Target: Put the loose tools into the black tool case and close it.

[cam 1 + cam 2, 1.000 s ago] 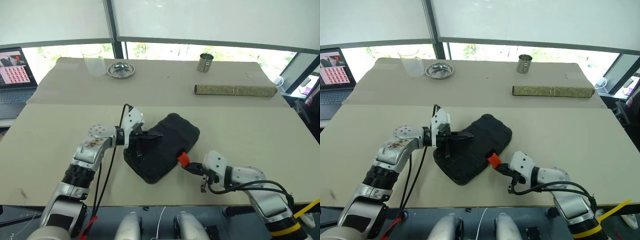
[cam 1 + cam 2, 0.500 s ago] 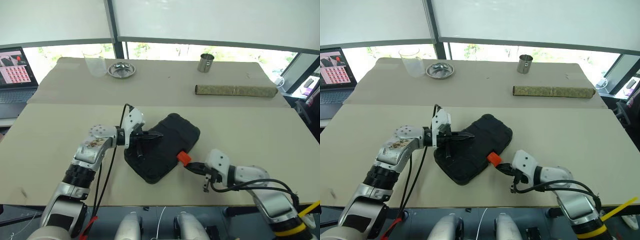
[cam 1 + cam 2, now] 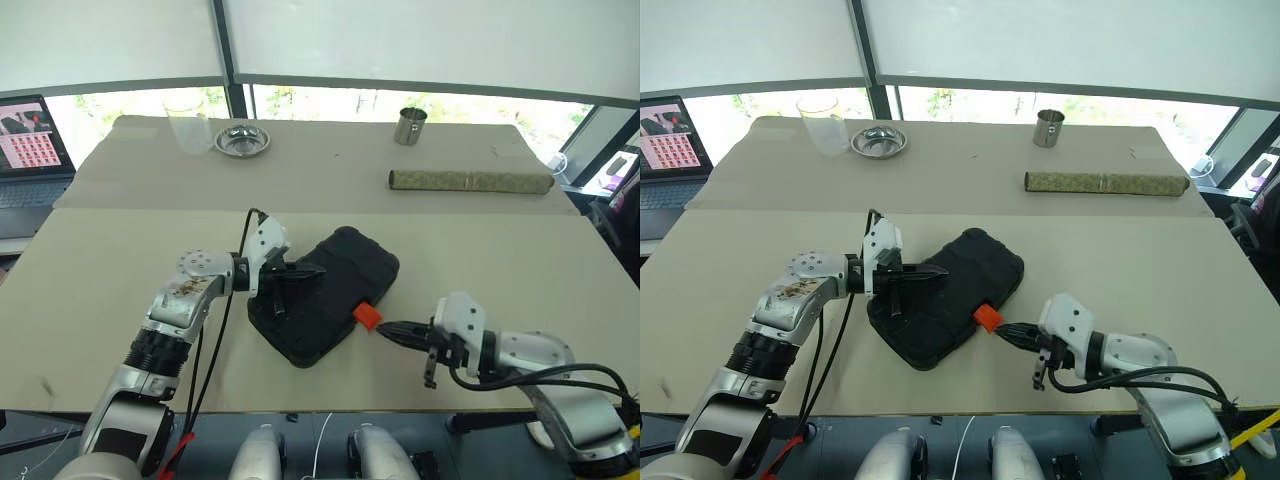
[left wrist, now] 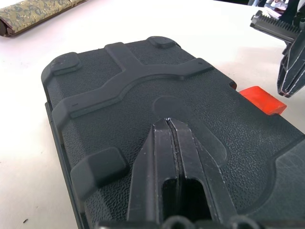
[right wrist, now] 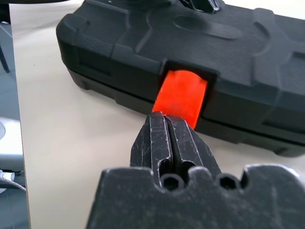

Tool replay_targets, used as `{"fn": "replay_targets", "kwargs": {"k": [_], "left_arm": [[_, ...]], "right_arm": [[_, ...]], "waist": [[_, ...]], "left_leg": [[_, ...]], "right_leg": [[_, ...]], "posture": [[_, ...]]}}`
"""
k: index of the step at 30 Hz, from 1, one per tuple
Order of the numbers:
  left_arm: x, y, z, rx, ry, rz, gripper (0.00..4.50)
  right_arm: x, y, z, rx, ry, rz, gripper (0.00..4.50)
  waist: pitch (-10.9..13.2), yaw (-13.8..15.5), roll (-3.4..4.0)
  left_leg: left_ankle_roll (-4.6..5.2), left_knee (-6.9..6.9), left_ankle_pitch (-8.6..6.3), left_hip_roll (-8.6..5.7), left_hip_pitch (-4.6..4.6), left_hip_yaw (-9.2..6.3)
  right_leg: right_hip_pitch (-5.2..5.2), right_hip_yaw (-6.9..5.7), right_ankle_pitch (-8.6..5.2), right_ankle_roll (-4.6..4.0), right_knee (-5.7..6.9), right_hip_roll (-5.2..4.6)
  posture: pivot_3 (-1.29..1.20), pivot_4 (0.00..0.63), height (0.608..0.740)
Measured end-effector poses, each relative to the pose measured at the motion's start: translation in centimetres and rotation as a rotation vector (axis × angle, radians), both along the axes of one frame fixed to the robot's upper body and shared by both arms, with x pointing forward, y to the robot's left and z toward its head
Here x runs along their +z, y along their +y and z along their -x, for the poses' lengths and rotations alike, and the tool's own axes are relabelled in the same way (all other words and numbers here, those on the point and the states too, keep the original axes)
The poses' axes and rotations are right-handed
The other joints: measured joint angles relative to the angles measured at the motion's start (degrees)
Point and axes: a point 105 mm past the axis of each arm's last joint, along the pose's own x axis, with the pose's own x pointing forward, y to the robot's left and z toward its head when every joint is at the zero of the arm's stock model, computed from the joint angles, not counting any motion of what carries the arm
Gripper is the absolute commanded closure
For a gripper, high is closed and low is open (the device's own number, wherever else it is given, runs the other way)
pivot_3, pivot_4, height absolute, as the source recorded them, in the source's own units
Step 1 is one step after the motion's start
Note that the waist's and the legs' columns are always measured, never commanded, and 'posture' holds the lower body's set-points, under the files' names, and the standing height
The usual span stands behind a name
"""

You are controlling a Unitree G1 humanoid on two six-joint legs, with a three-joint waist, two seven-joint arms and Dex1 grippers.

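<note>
Though closed, black tool case (image 3: 325, 294) bears no readable label.

Table (image 3: 520, 270): broad, pale beige top, two sections meeting at a seam that runs across its width.
Far section, left end: clear plastic cup (image 3: 187, 122), beside it a shallow metal bowl (image 3: 242, 139).
Far section, right end: small metal cup (image 3: 409, 126); nearer the seam, a long patterned roll (image 3: 470, 181) lying parallel to the far edge.
Beyond the left edge: open laptop (image 3: 30, 140), screen lit.
Behind the table: window band with dark frame (image 3: 228, 55), white blinds (image 3: 420, 40) lowered, daylight and greenery below them.
</note>
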Motion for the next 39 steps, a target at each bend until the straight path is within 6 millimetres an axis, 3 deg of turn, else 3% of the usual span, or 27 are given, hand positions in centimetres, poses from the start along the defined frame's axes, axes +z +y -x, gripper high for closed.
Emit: {"fn": "replay_targets", "kwargs": {"k": [3,17,31,39], "left_arm": [[0.0,0.0,0.0,0.002,0.001,-0.001,4.50],[0.0,0.3,0.1,0.013,-0.001,-0.011,4.50],[-0.3,0.3,0.3,0.016,-0.004,-0.019,4.50],[-0.3,0.3,0.4,0.012,-0.005,-0.028,4.50]], "right_arm": [[-0.9,0.2,-0.4,0.001,0.018,0.016,4.47],[-1.6,0.6,-2.0,-0.005,-0.019,0.011,4.47],[-0.7,1.0,-2.3,-0.002,-0.053,-0.032,4.47],[-2.6,0.3,-3.0,-0.037,-0.026,0.058,4.47]], "waist": [[0.0,0.0,0.00],[0.0,-0.1,0.00],[0.0,-0.3,0.02],[0.0,-0.3,0.07]], "left_leg": [[0.00,0.00,0.00,0.00,0.00,0.01],[0.00,-0.01,0.00,0.01,0.01,0.01],[0.00,-0.03,0.00,0.02,0.02,0.01],[0.00,-0.03,0.00,0.02,0.05,0.03]], "right_leg": [[0.00,0.00,0.00,0.00,0.00,0.00],[-0.02,0.00,0.00,0.00,0.01,0.00],[-0.03,0.01,0.00,-0.01,0.01,0.01],[-0.01,0.03,0.00,-0.01,0.01,0.01]], "posture": [[0.00,0.150,0.740],[0.00,0.150,0.740],[0.00,0.150,0.740],[0.00,0.150,0.740]]}}
